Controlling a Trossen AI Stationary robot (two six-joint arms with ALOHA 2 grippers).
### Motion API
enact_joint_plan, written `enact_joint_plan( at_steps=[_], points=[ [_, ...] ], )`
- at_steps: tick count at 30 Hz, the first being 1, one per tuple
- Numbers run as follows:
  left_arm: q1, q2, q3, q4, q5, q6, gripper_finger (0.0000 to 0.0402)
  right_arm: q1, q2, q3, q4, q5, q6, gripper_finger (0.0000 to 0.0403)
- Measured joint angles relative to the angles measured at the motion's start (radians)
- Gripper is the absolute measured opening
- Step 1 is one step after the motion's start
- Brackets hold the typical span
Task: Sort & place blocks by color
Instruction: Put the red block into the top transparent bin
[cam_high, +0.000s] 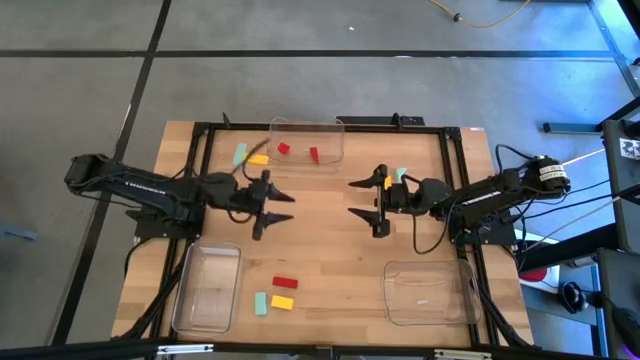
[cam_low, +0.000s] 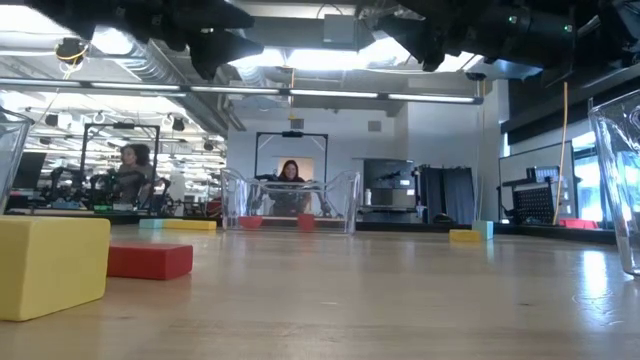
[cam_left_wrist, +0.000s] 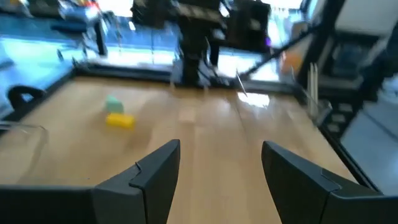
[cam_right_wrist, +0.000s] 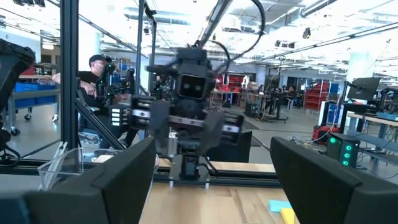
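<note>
- From my remote seat, I had both arms over the middle of the table (cam_high: 330, 250), tips facing one another across bare wood.
- The left gripper (cam_high: 278, 207) had its jaws only partly open, holding nothing; the right gripper (cam_high: 362, 200) was spread and empty.
- I counted three clear trays: the far tray (cam_high: 306, 143) at the back edge, the left tray (cam_high: 207, 288) near the front left, and the right tray (cam_high: 427, 292) near the front right.
- Two red blocks (cam_high: 284, 149) lay inside the far tray, apart from each other.
- Just outside that tray's left end sat a teal block (cam_high: 240, 154) and a yellow block (cam_high: 259, 158), close together.
- Beside the right gripper, a second yellow block (cam_high: 388, 182) and a second teal block (cam_high: 401, 174) lay nearly touching.
- At the front, between the two near trays, I saw a red bar (cam_high: 286, 283), a yellow bar (cam_high: 283, 302) and a teal piece (cam_high: 261, 303) clustered together.
- That made three red, three yellow and three teal.
- Nothing stood between the grippers; the left and right trays looked to hold no blocks.
- Beyond the table, a seated person (cam_low: 290, 172) showed in the low view.
</note>
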Motion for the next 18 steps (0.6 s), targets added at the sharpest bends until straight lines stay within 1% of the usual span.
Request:
enact_joint_plan(
  at_steps=[4,12,14,18],
  points=[
    [-0.089,0.091,0.125,-0.239,-0.048,0.000,0.0219,0.000,0.000,0.000,0.000,0.000,-0.021,0.0319],
    [-0.291,0.328,0.347,-0.607,-0.036,-0.061,0.0219,0.000,0.000,0.000,0.001,0.001,-0.023,0.0319],
    [-0.339,0.381,0.385,-0.655,-0.017,-0.079,0.0219,0.000,0.000,0.000,0.001,0.001,-0.022,0.0319],
    [-0.417,0.484,0.436,-0.665,0.008,-0.082,0.0219,0.000,0.000,0.000,0.001,0.001,-0.020,0.0319]
  ],
)
